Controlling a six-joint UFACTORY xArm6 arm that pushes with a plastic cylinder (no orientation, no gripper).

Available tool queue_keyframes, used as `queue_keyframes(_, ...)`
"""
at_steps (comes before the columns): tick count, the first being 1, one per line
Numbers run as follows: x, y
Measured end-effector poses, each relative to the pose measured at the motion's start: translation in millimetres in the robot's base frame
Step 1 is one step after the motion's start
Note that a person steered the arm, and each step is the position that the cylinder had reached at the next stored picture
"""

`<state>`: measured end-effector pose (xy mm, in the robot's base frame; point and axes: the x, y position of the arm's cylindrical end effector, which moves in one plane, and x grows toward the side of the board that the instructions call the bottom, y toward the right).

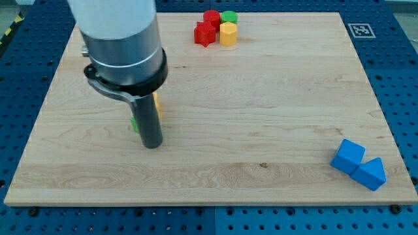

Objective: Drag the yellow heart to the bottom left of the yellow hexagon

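Blue blocks point(358, 164) lie far right of my tip point(152, 145), which holds nothing. Behind the rod, a yellow block point(157, 104), presumably the heart, awaits pushing toward the distant yellow hexagon point(227, 34).

We see a pale wooden board point(261, 117) with visible grain resting on a blue perforated bench point(398, 78). Near its top edge, right of centre, four small blocks cluster touching: a red star point(204, 34), a red cylinder point(211, 19), a green cylinder point(228, 17) and a yellow hexagon point(227, 34). In the bottom right corner a blue cube point(347, 156) touches a blue triangular block point(371, 173). Toward the left edge, a yellow block point(157, 104) and a green block point(133, 123) peek from behind our rod, their shapes hidden; our tip point(152, 145) rests on the board just below them.
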<state>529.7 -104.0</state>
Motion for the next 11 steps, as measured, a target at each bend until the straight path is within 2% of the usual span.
queue_keyframes(1,-7,-24)
queue_keyframes(4,-70,-24)
queue_keyframes(7,-115,-19)
queue_keyframes(9,-130,35)
queue_keyframes(11,-163,82)
